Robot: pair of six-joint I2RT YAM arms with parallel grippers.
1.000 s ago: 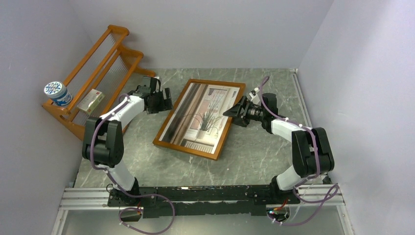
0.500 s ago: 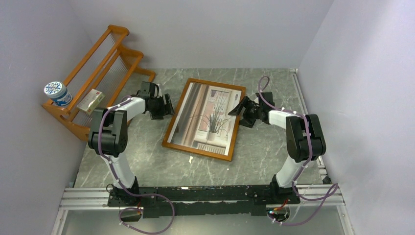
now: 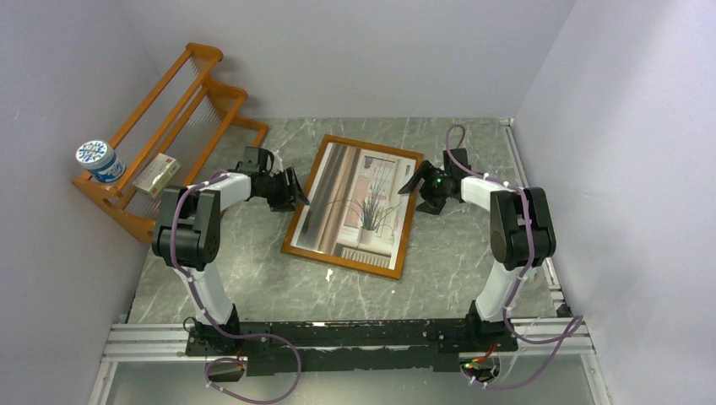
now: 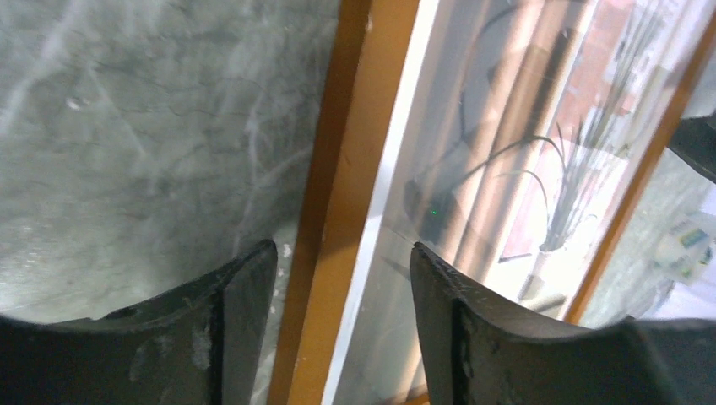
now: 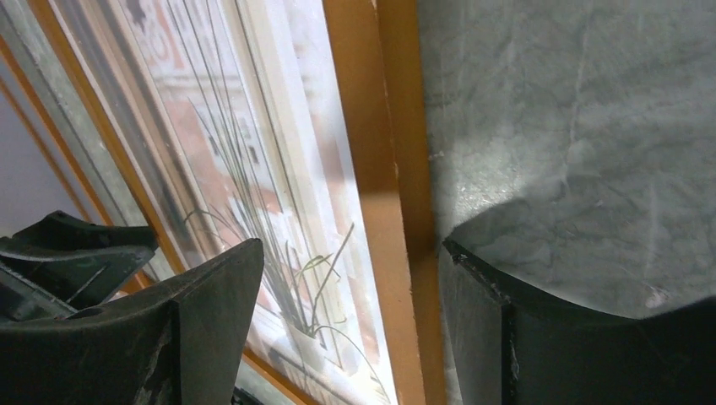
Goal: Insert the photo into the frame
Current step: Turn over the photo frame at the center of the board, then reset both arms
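Straddles frame's (image 3: 339, 261) left rail with left hand (image 4: 342, 261), jaws apart, gripping nothing. Straddles right rail with right hand (image 5: 350, 253), jaws wide. Shows photo (image 3: 359, 207) within frame, flat on grey-green marbled surface (image 3: 253, 278). Has orange rack (image 3: 181, 110) with tin (image 3: 100, 160) and box (image 3: 156, 175) far left, pale lilac walls (image 3: 363, 51) around.

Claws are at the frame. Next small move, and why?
Probably close the left claw onto the frame rail: it stands open astride that rail, the right claw straddles the opposite one, and the photo already lies inside.
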